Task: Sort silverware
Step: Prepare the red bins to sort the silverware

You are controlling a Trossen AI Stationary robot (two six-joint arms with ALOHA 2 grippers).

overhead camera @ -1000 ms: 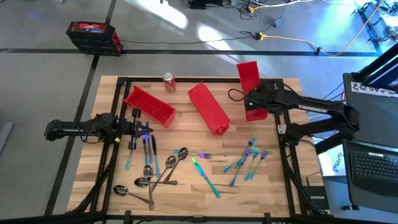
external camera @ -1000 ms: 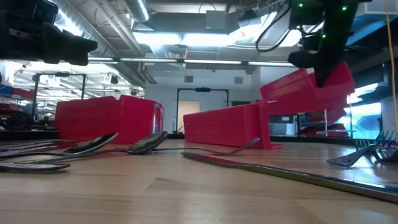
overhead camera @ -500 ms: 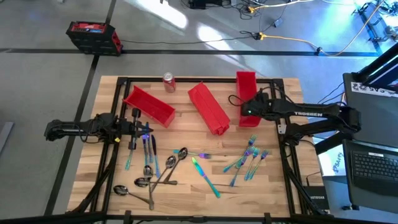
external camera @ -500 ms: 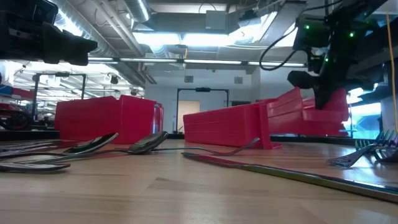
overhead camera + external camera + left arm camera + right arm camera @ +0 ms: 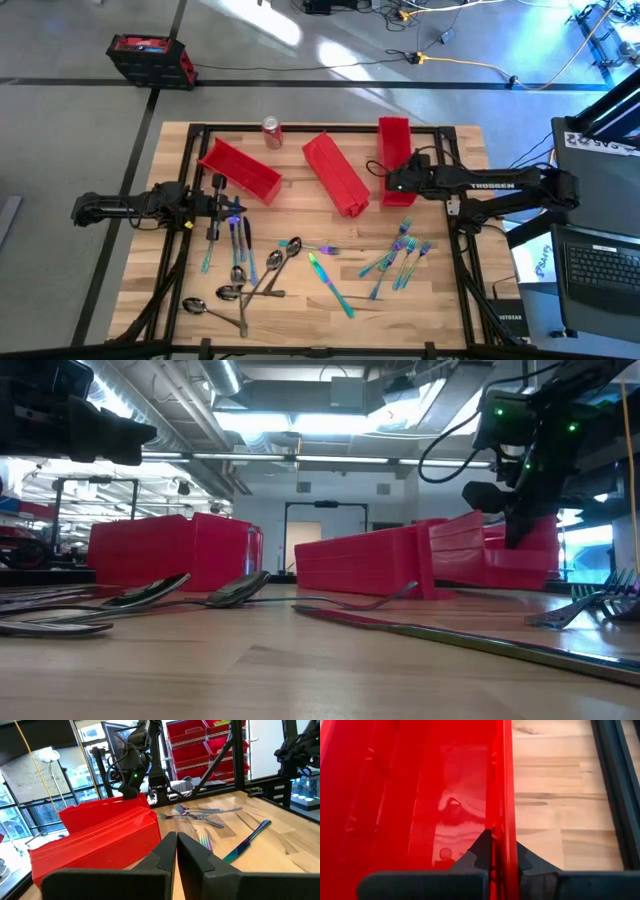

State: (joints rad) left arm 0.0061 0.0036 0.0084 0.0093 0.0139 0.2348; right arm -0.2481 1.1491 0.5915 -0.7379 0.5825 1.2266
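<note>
Three long red bins lie on the far half of the table: left, middle and right. My right gripper is shut on the right bin at its near end. The silverware lies loose on the near half. Teal forks are on the right and a teal knife is in the middle. Dark spoons lie to the left, and knives lie just in front of my left gripper. That gripper is shut, level and holds nothing. My right gripper pinches the top rim of one long wall of the right bin, near the bin's near end. One finger is inside the bin and one is outside. The fingers slant down from above. The bin sits level, open side up, low on the table.
A red soda can stands at the far edge between the left and middle bins. Black frame rails run along the table's sides. A laptop sits off the table's right side. Bare wood lies between the bins and the silverware.
My right gripper has come down and a little toward the table's left, rolling as it went, still shut on the right bin. The bin was raised and tipped. It now lies level and low, lengthwise from far to near.
</note>
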